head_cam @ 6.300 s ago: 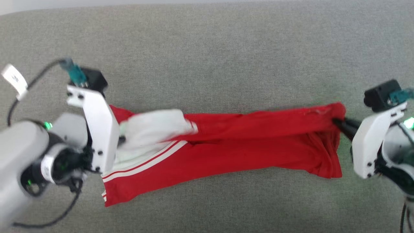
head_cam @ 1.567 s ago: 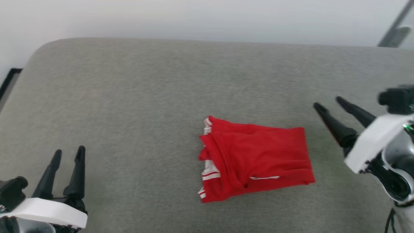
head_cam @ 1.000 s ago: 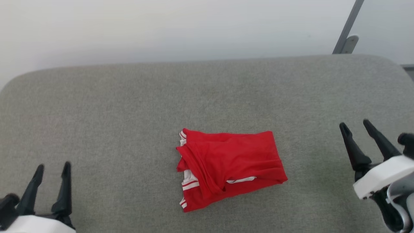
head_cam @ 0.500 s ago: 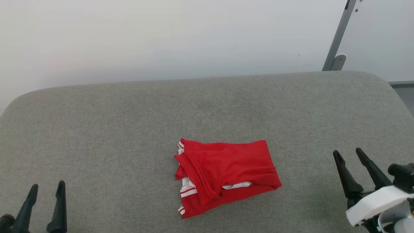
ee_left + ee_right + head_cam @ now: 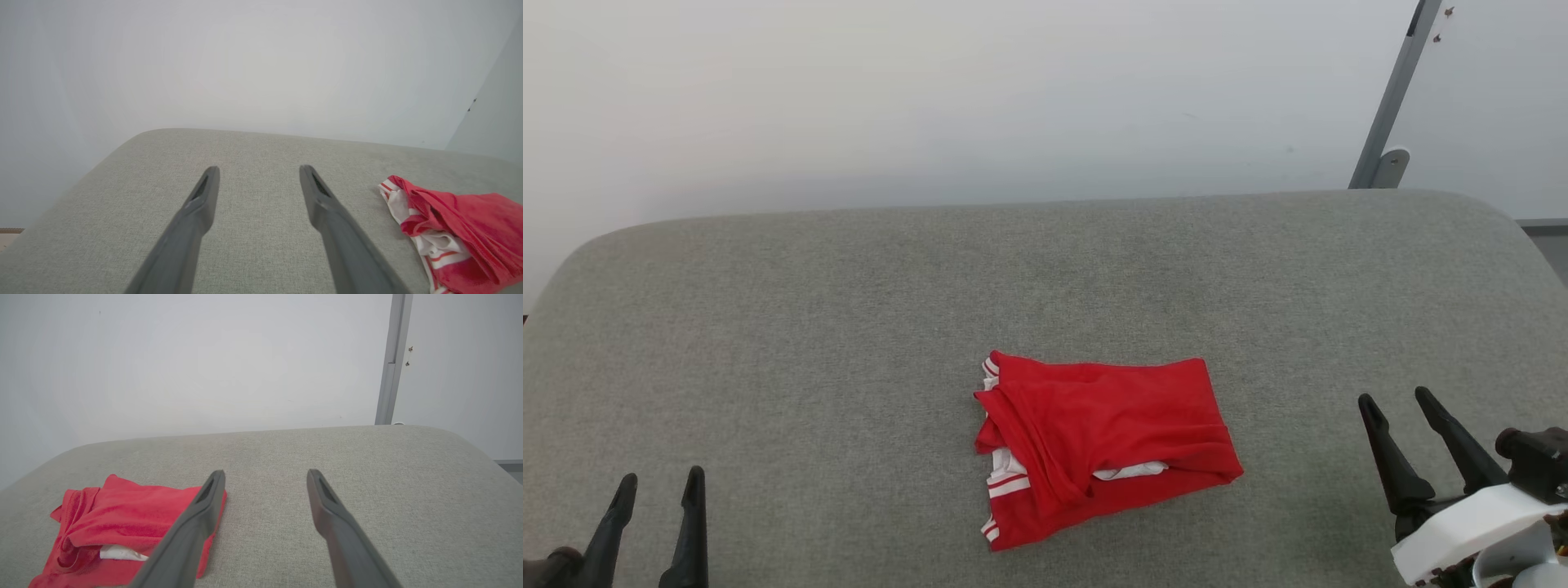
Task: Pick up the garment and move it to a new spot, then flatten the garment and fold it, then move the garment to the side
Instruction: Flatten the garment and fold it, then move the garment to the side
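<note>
Released and drawn back since a few seconds ago: then pinching a long stretched strip of cloth at both ends, now parked clear of it. Finds the garment [image 5: 1103, 445] folded into a compact packet just toward 6 o'clock of the head view's centre, resting on the grey cushion [image 5: 849, 327], touched by nothing. Puts the left gripper [image 5: 663, 475] low at 8 o'clock and the right gripper [image 5: 1392, 396] at 4 o'clock, each well apart from the cloth, fingers spread wide and holding nothing. Confirms the same through the wrist views: left gripper [image 5: 258, 168] over bare cushion, with the garment [image 5: 461, 220] off at 4 o'clock; right gripper [image 5: 265, 472] likewise empty, with the garment [image 5: 122, 514] at 8 o'clock, partly behind one finger. Looks like a retreat made to let go of the finished fold without dragging it, probably leaving the move to the side as the step to come.

Reads as thin, limp fabric: bright red, soft rounded fold edges, uneven layers, a loose flap lying diagonally across the top. Shows a white panel and paired white stripes peeking out at the 9 o'clock edge, plus a white sliver under the flap. Roughly rectangular, slightly skewed, far from crisp. Underneath, coarse woven grey upholstery with rounded corners; behind, at 12 o'clock, a smooth pale wall [image 5: 931, 98].
</note>
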Controlling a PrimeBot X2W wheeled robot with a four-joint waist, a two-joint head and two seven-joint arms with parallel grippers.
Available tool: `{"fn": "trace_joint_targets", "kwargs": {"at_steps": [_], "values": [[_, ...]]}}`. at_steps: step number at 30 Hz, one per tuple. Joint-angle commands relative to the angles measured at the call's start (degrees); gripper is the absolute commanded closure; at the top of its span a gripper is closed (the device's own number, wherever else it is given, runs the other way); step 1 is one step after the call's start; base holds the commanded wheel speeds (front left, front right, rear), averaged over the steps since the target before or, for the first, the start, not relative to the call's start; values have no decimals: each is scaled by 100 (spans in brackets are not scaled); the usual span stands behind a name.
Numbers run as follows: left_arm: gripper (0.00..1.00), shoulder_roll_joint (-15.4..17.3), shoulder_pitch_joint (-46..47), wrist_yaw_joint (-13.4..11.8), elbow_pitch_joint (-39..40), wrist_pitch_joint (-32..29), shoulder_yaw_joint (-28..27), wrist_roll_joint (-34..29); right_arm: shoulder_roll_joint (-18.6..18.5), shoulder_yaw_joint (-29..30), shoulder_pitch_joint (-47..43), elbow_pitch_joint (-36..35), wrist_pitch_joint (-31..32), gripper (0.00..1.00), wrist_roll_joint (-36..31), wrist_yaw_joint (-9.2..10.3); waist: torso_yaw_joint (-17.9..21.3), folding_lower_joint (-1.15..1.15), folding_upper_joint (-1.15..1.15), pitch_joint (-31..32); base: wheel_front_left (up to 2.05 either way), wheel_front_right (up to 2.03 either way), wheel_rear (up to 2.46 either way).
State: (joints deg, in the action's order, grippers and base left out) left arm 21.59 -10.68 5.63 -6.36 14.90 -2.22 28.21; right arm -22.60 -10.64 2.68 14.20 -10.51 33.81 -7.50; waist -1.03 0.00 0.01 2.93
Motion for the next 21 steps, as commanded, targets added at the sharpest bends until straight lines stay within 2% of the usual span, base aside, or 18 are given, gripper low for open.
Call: {"fn": "trace_joint_targets", "kwargs": {"at_steps": [1,15,21], "values": [[0,-22,87,36,-12,37,-4,-32,1,24,-63,-29,2,0,2,1,-9,0,-1,-1,0,0,0],[0,-126,233,133,-120,38,68,-221,55,30,-30,-272,257,0,-93,1,-127,0,-1,-32,0,0,0],[0,-165,261,130,-102,37,97,-226,51,-178,195,-321,748,0,79,1,-240,0,-1,-83,0,0,0]]}}
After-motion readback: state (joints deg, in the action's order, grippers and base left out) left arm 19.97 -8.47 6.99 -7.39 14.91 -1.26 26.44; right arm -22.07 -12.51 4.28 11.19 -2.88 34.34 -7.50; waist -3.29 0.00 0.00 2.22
